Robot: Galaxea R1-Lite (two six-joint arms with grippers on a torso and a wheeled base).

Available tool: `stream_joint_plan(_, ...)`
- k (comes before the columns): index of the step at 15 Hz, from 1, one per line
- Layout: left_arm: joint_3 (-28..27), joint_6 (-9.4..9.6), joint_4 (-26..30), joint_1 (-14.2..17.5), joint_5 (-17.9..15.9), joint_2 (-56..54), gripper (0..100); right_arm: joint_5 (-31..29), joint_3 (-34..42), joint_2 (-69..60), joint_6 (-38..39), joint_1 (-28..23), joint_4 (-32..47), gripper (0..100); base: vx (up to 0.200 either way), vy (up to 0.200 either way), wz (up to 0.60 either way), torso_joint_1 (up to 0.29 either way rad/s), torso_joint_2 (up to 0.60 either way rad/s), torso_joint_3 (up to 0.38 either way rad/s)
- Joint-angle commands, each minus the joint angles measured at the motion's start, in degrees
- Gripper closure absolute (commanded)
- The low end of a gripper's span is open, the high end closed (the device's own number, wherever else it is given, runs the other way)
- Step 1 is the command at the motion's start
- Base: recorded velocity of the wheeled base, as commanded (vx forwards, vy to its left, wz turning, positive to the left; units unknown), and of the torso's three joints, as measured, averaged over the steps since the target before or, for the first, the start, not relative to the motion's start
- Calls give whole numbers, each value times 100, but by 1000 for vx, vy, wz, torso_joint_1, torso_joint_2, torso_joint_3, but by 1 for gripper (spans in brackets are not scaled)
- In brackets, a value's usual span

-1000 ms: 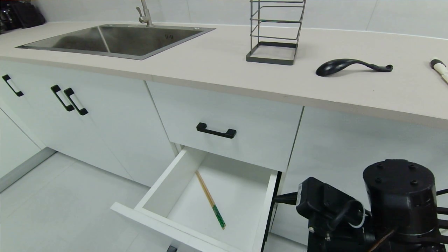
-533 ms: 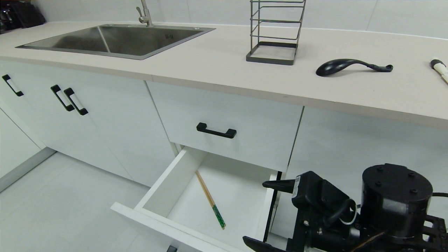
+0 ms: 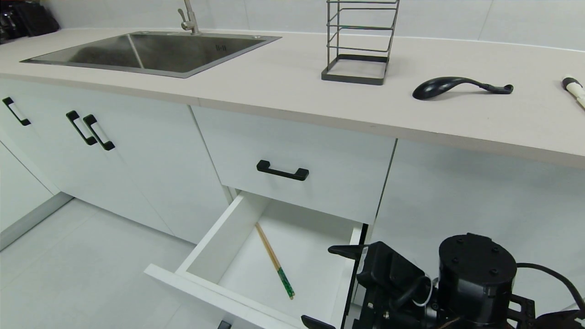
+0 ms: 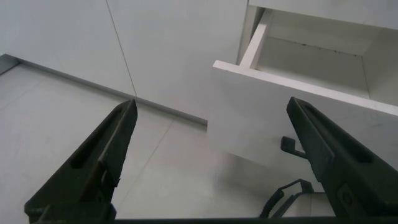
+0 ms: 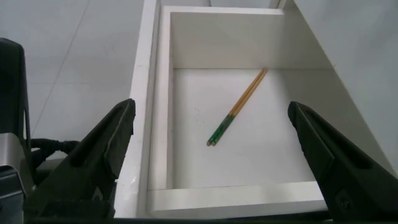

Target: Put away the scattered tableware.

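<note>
Sinking and sliding leftward over the last second: right gripper (image 3: pixel 317 284), 2 fingers spread wide, nothing held, now by the right wall of the open drawer (image 3: pixel 215 242).

- Item 1: chopsticks (image 3: pixel 275 262), 1 pair, lying slantwise on the drawer floor. Not yet stowed.
- Item 2: black spoon (image 3: pixel 438 86), lying on the countertop (image 3: pixel 283 87), well apart from both grippers. Not yet stowed.
- Item 3: white-handled utensil (image 3: pixel 575 89) at the counter's right end, kind unclear. Not yet stowed.
- Left gripper (image 4: pixel 211 106): low before the drawer front, fingers apart, empty.

Reading: 0 of 3 pieces away; the chopsticks likely come next.

Surface and room: pale counter, steel sink (image 3: pixel 137 52) with tap to the left, dark wire rack (image 3: pixel 352 77) standing mid-counter, white cabinet fronts with black handles, 1 closed drawer above, pale tiled floor (image 3: pixel 91 256).
</note>
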Motion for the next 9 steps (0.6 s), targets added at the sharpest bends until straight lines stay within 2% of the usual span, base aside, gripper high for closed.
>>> stream_joint_plan(1, 0, -4, -11, 2, 2, 0, 0, -1, -17, 57, 1, 69, -4, 0, 0, 0, 0, 0, 0, 0)
stream_joint_plan(4, 0, -4, -11, 2, 2, 0, 0, -1, -26, 39, 18, 183, -4, 0, 0, 0, 0, 17, -24, -9)
stream_joint_plan(9, 0, -4, -11, 2, 2, 0, 0, -1, -140, -5, 18, 245, 22, 0, 0, 0, 0, 220, -119, -88)
